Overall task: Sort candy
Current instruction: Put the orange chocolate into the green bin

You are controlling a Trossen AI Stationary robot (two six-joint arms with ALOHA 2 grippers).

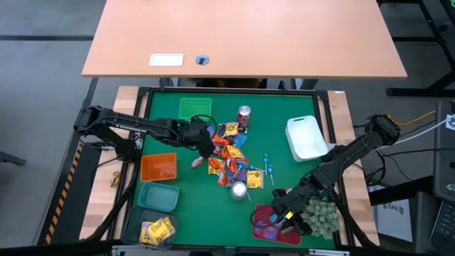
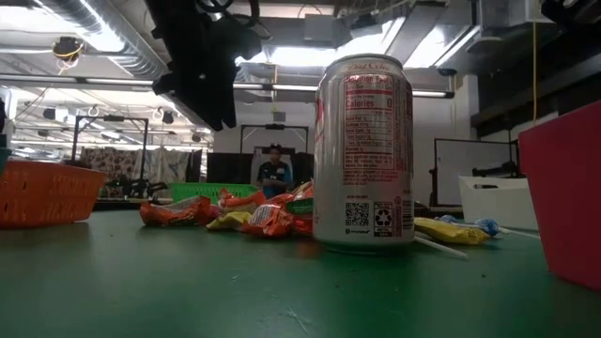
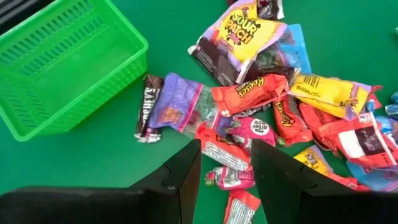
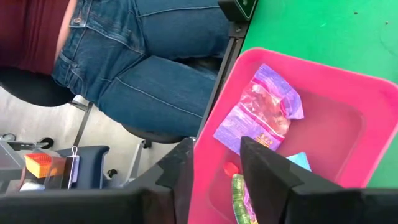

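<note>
The candy is a loose pile of yellow, orange-red, purple and dark packets on the green mat; it also shows in the left wrist view and in the low view. My left gripper hovers open above the pile's left edge, with an orange-red packet and a pink one below the gap. My right gripper hangs open over the pink bin. A purple packet lies flat on that bin's floor.
A green basket, an orange basket, a teal bin, a bin of yellow candy and a white bin ring the mat. Two cans and a spiky plant stand near. A seated person's jeans are beside the table.
</note>
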